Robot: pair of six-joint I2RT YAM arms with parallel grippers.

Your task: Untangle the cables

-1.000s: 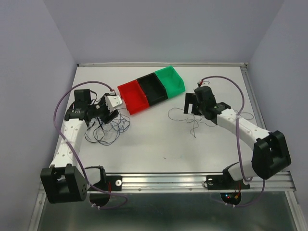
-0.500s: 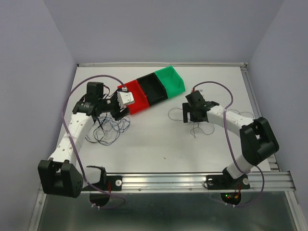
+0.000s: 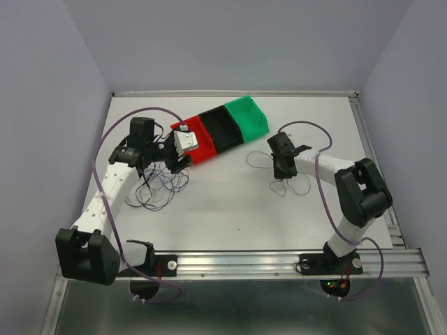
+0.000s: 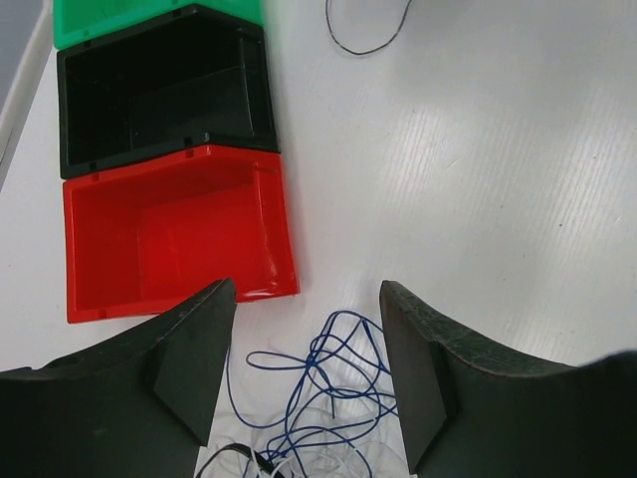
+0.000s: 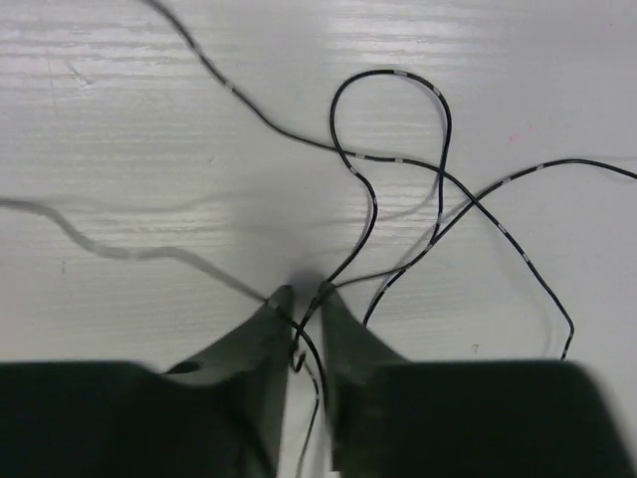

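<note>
A loose clump of thin blue, black and whitish cables (image 3: 162, 185) lies on the white table at the left. My left gripper (image 3: 179, 158) hovers over its far edge, next to the red bin, and stands open. In the left wrist view the blue strands (image 4: 333, 383) curl on the table below and between the wide-apart fingers (image 4: 199, 339), touching neither. At the right a separate black cable (image 3: 282, 184) loops on the table. My right gripper (image 3: 282, 169) is down on it. In the right wrist view, the right gripper (image 5: 302, 295) is shut on this black cable (image 5: 390, 73), which runs up between the tips.
A row of three open bins sits at the back centre: red (image 3: 193, 142), black (image 3: 222, 129) and green (image 3: 248, 116). The red bin's wall (image 4: 281, 229) is just beyond my left fingertips. A metal rail (image 3: 279, 259) runs along the near table edge.
My right gripper has dropped onto the black cable and shut on it. The right arm has lowered toward the table. My left gripper has swung up beside the red bin, still open.
</note>
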